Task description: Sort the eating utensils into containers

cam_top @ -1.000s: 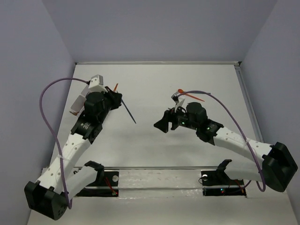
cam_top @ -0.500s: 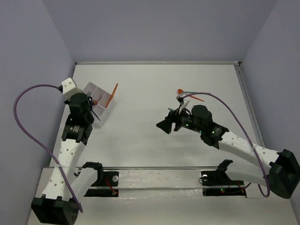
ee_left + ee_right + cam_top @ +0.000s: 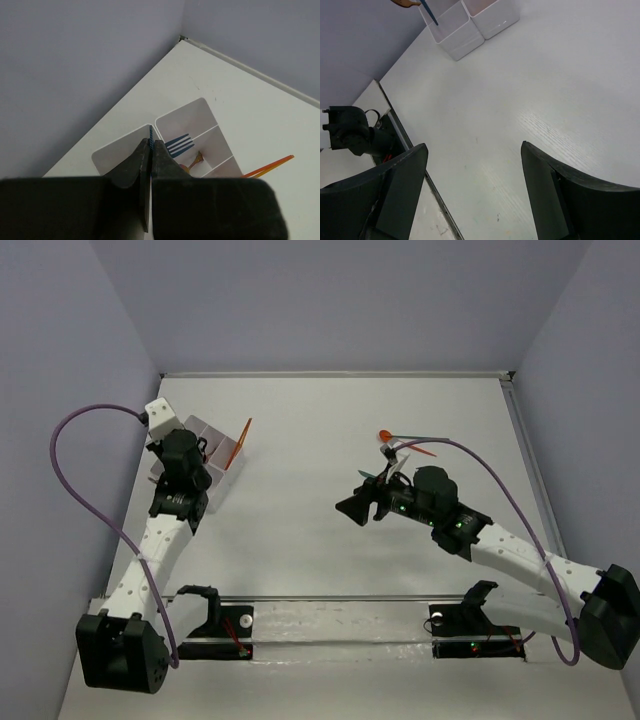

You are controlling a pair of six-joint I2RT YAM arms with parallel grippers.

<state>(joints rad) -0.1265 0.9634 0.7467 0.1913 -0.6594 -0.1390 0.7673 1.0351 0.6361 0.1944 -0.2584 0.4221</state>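
Two or three utensils already lie in the tray [image 3: 196,106]: a blue fork [image 3: 179,144] in one compartment and, next to it, a copper piece [image 3: 194,160] that I think is a spoon, though it shows too small to be sure. An orange stick [image 3: 269,165] leans at the tray's far side; whether it rests inside a compartment or only against the wall I cannot tell. The left gripper [image 3: 151,150] has its fingers pressed together on a thin blue piece [image 3: 150,135], held above the tray's near compartments, so this one looks ready to drop but is not yet in. Well apart, out on the table [image 3: 300,410], a small cluster is left: a red spoon [image 3: 384,434], a blue-green stick [image 3: 420,451] and perhaps more hidden by the arm. The right gripper [image 3: 474,150] hangs near that cluster with its fingers spread and nothing between them. By my judgement the sorting is around halfway. No brand, label or writing can be read anywhere.
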